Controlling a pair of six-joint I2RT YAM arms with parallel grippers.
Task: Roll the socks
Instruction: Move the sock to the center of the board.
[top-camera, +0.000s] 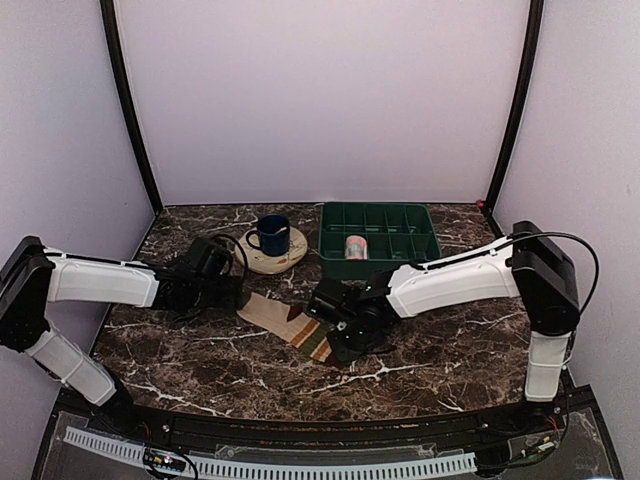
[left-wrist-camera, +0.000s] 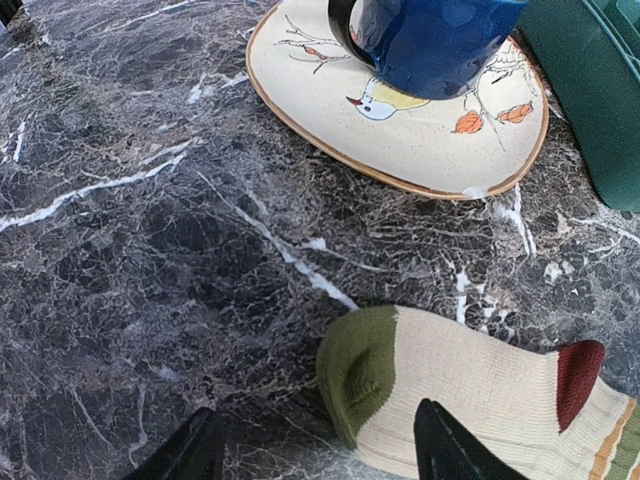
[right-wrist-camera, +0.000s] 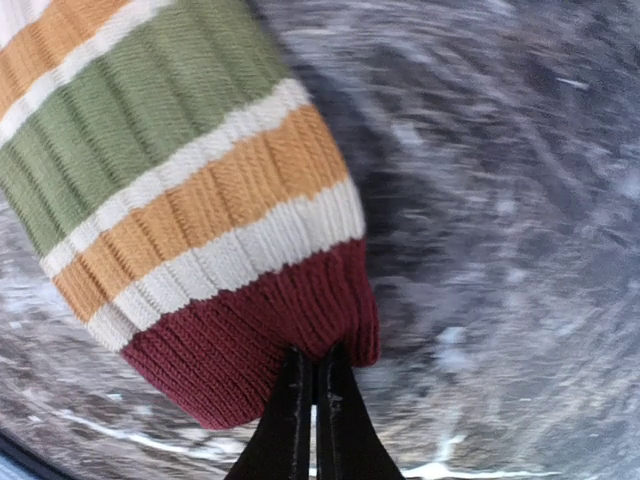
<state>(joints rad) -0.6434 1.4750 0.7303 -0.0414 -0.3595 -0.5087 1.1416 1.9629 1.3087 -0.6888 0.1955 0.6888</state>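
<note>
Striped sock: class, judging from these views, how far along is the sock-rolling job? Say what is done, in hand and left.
Done: a pink roll, apparently the first sock, sits in the green tray. In hand: the right gripper is shut on the maroon end of the striped sock; the left gripper is open at its green end. Left: this sock lies flat, unrolled.

No legible text, labels, brands, numbers anywhere; coaster (left-wrist-camera: 330, 110) carries only bird drawing.
</note>
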